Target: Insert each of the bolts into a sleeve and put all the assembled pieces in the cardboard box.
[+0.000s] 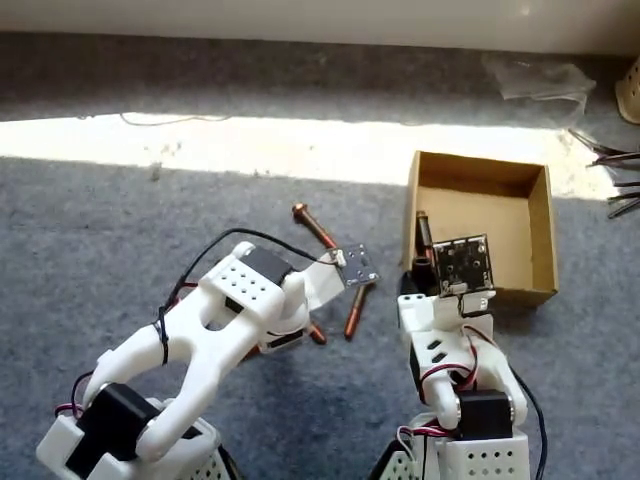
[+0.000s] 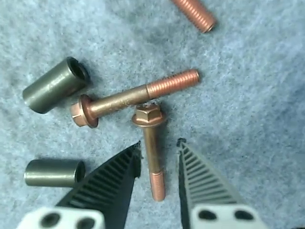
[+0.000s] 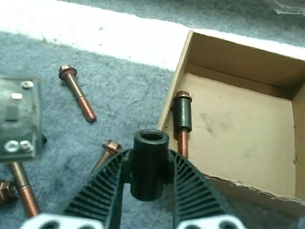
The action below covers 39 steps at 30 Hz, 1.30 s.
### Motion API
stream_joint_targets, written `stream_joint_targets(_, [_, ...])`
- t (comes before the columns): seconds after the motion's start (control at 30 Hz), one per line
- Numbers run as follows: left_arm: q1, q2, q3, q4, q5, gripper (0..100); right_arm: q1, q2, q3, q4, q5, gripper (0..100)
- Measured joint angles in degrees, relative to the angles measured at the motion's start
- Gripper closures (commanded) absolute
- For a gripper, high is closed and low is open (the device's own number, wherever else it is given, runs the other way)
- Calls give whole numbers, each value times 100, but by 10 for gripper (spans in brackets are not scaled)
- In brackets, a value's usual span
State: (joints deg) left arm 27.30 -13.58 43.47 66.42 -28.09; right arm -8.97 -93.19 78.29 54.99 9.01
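Note:
My left gripper (image 2: pixel 159 143) is open and low over the grey carpet, its fingers on either side of a copper bolt (image 2: pixel 152 157). A second bolt (image 2: pixel 133 98) lies crosswise just beyond it, with two dark sleeves (image 2: pixel 56 85) (image 2: pixel 53 172) off to one side. My right gripper (image 3: pixel 149 157) is shut on another dark sleeve (image 3: pixel 151 143), held upright beside the near left wall of the cardboard box (image 3: pixel 243 55). One bolt with a sleeve on it (image 3: pixel 182 117) lies inside the box by that wall. From above, the right gripper (image 1: pixel 418 272) sits at the box's (image 1: pixel 480 165) left front corner.
Loose bolts lie on the carpet between the arms (image 1: pixel 315 225) (image 1: pixel 355 310). The left arm (image 1: pixel 235 300) covers the spot where its gripper works. A clear plastic bag (image 1: pixel 535 75) lies at the back right, and cables (image 1: pixel 615 180) run along the right edge.

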Motion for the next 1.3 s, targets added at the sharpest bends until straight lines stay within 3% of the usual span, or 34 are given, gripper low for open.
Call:
stream_joint_targets(0.6, [9,9,501,-1064,0,861,0,0,0,0,0,976])
stream_joint_targets(0.77, [9,9,519,-1125,70,869,0,0,0,0,0,976])
stream_joint_targets(0.93, [18,9,519,-1204,360,949,0,0,0,0,0,976])
stream_joint_targets(1.3, [26,598,352,-1266,404,924,0,0,0,0,0,976])
